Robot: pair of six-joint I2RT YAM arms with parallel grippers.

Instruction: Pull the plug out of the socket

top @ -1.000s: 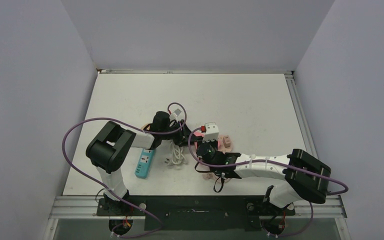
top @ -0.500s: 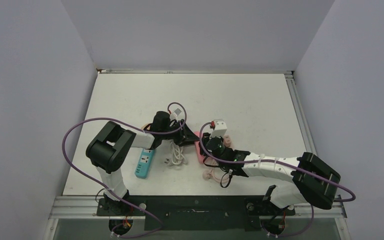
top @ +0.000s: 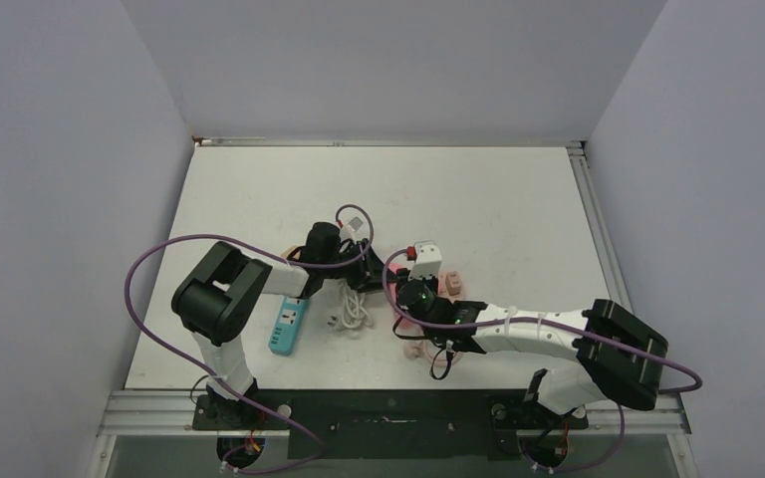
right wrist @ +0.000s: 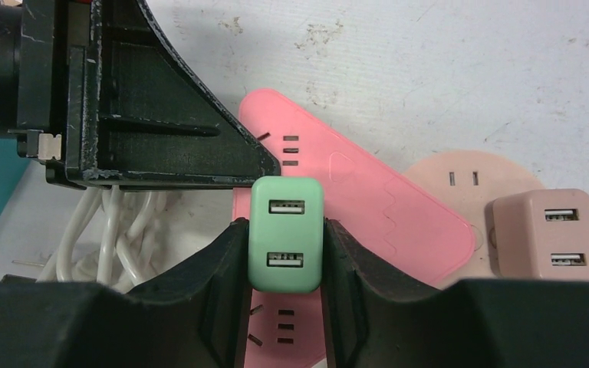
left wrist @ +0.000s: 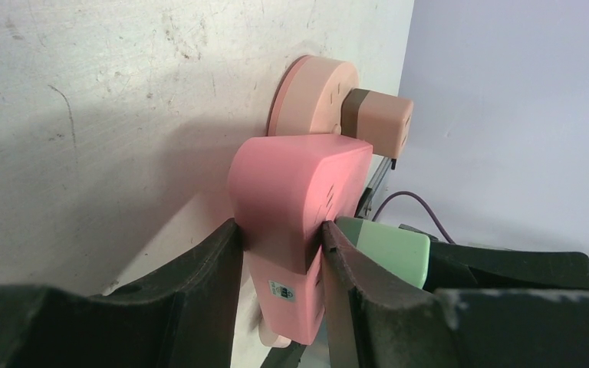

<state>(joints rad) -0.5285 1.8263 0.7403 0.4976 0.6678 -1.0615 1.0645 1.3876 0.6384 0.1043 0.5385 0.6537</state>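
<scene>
The socket is a pink power strip (right wrist: 383, 207) held up off the white table. My left gripper (left wrist: 280, 230) is shut on one end of the pink strip (left wrist: 291, 192), one black finger on each side. The plug is a mint-green USB charger (right wrist: 286, 234) standing over the strip's face. My right gripper (right wrist: 286, 226) is shut on it, with a finger pressed against each side. The green plug (left wrist: 391, 249) also shows just behind my left gripper's right finger. Its prongs are hidden, so I cannot tell whether it still sits in the strip. Both grippers meet at mid-table (top: 393, 289).
A round beige socket (right wrist: 475, 180) with a beige USB charger (right wrist: 544, 234) plugged in lies just right of the pink strip. A white cable bundle (top: 354, 309) and a blue power strip (top: 287, 327) lie to the left. Purple arm cables loop overhead.
My right wrist swung right and away half a second ago and has come back left over the pink strip. The left arm has stayed in place on the strip.
</scene>
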